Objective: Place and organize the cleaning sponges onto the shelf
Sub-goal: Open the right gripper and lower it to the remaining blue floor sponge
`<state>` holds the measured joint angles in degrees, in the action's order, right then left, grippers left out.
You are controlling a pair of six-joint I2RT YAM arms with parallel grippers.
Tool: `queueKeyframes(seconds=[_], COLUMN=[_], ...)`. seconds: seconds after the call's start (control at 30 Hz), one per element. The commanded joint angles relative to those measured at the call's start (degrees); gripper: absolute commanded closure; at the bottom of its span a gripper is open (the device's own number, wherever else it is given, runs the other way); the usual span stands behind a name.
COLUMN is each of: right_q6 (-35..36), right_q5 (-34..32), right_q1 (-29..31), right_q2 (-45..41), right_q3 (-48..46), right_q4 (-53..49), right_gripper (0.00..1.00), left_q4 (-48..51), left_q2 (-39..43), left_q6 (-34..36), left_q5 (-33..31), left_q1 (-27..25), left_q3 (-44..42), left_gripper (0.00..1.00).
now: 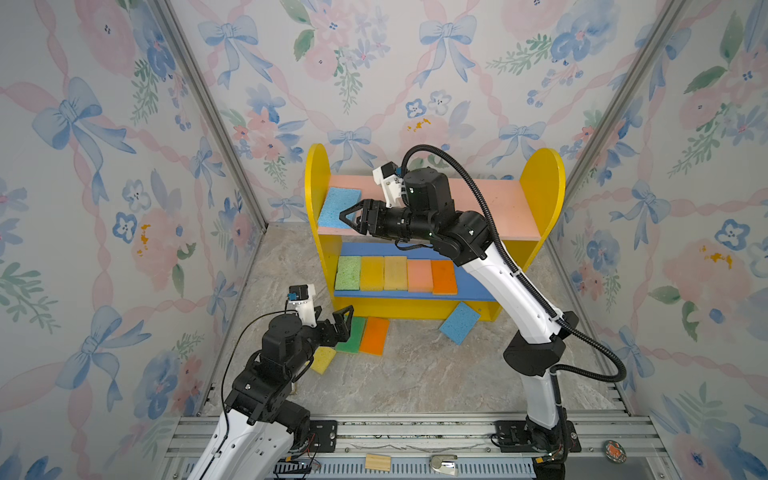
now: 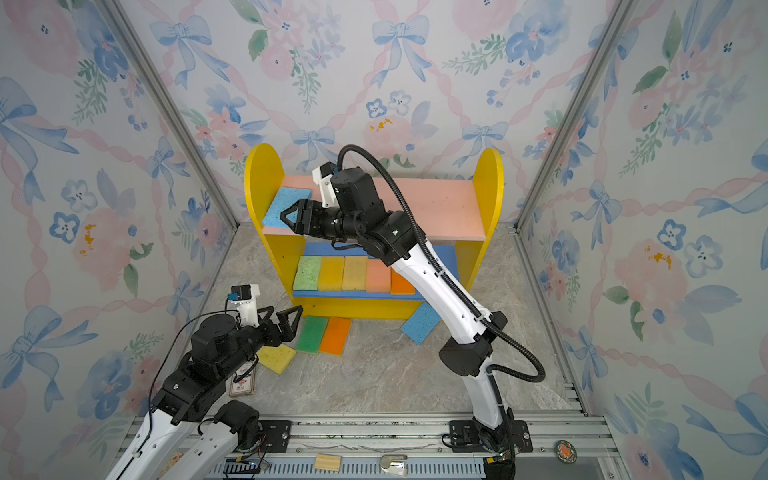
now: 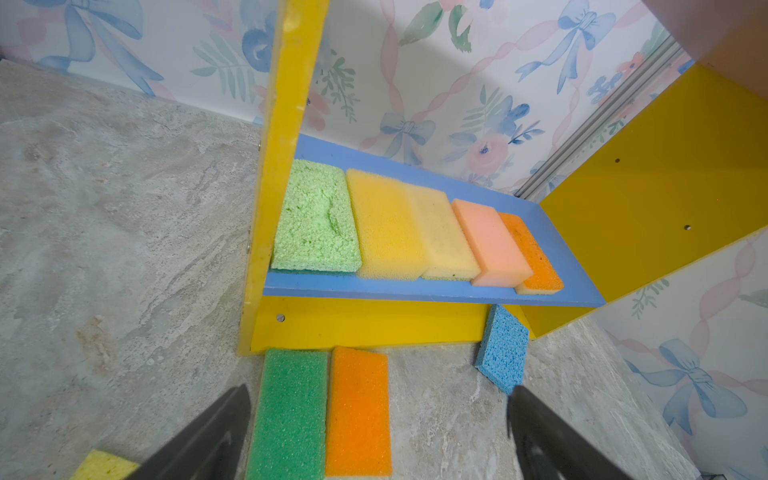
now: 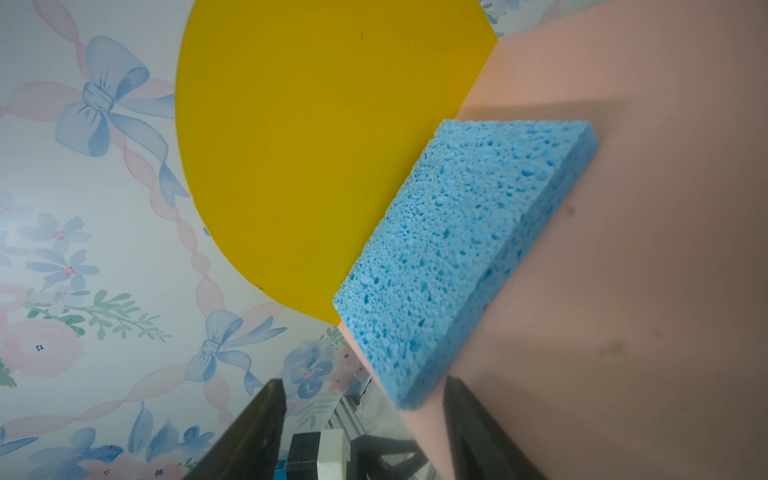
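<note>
On the shelf, a blue sponge lies on the pink board before my right claw, jaws apart. My left claw, spread wide, is nearer the green sponge on the desk, whose long axis points toward the shelf.

wooden block on front rail | round badge at rail's right end | marble tabletop | floral walls

Probably lab booth: aluminium rails
</note>
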<state>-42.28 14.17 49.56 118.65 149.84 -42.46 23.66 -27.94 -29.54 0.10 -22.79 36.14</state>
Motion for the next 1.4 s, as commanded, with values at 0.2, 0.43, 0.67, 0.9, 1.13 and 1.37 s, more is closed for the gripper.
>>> queueKeyframes(seconds=[0.2,0.43,0.67,0.9,1.13,1.37], right_q6=[9.87,14.07,-1.38,-10.29,-13.31,-9.91], right_q5=[-2.76,-10.91,-14.07,-13.29,-6.83,-3.64], right_q1=[-0.38,5.04,-1.92,-9.08,-18.22,-25.24], right_q2=[-9.16,-32.44,-59.98,-72.27,-68.94,-58.99], right_q3=[-8.99,-38.76,-82.7,-108.19,-123.73,-126.85], right_q4=[-6.77,-2.63,6.58,11.85,28.53,39.2], right_gripper=[0.36,0.28,0.17,0.12,0.17,0.22], left_q4=[-2.02,-4.67,-7.13,-7.45,-7.45,-7.43], left_q2=[0.04,-0.61,-3.1,-3.65,-3.26,-4.85], left_q6=[1.61,3.11,4.2,4.05,4.0,3.86], left_q5=[2.91,11.0,20.42,20.5,19.91,19.27], left_q1=[0.29,0.25,-0.87,-2.82,-4.37,-6.76], left_q3=[-0.98,-1.78,-2.72,-3.01,-3.09,-3.27], left_gripper=[0.02,0.02,0.02,0.02,0.02,0.02])
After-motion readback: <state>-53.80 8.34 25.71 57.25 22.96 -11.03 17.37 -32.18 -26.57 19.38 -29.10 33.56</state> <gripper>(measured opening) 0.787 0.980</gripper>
